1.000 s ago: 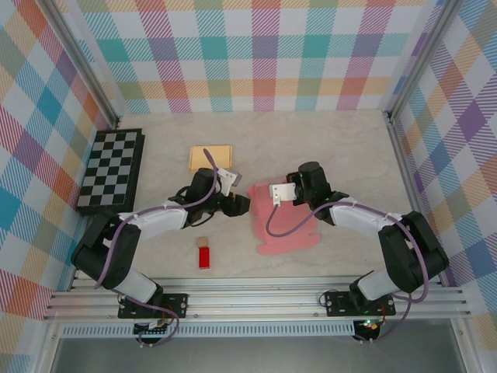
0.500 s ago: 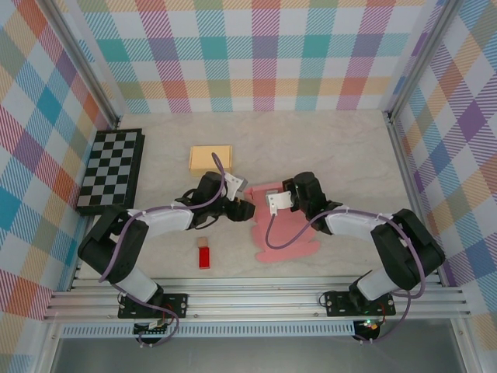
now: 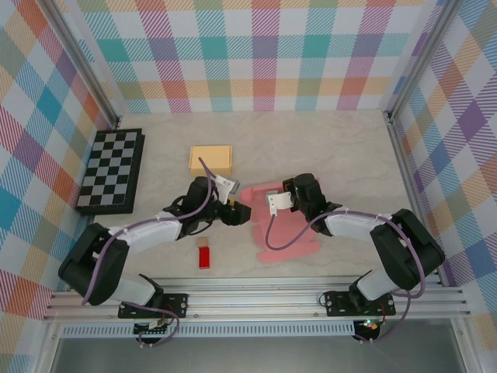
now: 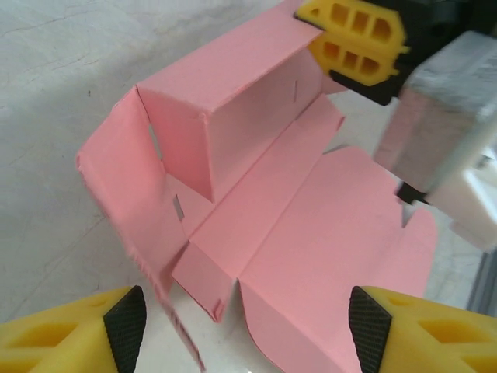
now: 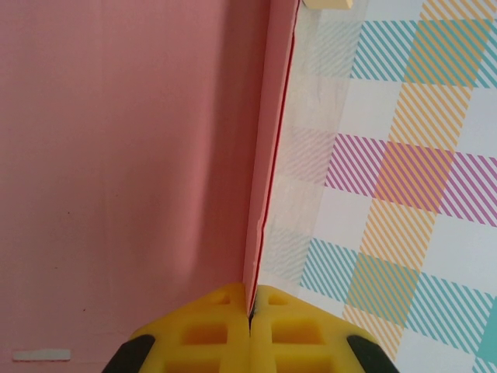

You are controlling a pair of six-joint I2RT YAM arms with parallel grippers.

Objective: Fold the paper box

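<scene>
The pink paper box (image 3: pixel 289 230) lies partly folded in the middle of the table. In the left wrist view the pink paper box (image 4: pixel 311 225) has its far walls raised and its near panels flat. My left gripper (image 3: pixel 242 214) is at its left edge, open, with its fingertips (image 4: pixel 124 322) spread on either side of the raised left end flap and nothing gripped. My right gripper (image 3: pixel 286 188) is at the box's far side. In the right wrist view my right gripper (image 5: pixel 250 307) is shut on the edge of an upright pink panel (image 5: pixel 132 155). Its yellow fingers (image 4: pixel 357 35) show in the left wrist view.
A checkerboard (image 3: pixel 110 171) lies at the left. A flat yellow pad (image 3: pixel 211 159) lies behind my left gripper. A small red block (image 3: pixel 204 258) with a tan piece at its far end sits near the front. Checked walls stand all round, and metal rails (image 3: pixel 256 299) line the near edge.
My right gripper barely moved and stayed shut on the upright pink panel. My left gripper's jaws opened wider, and it shifted slightly toward the near side.
</scene>
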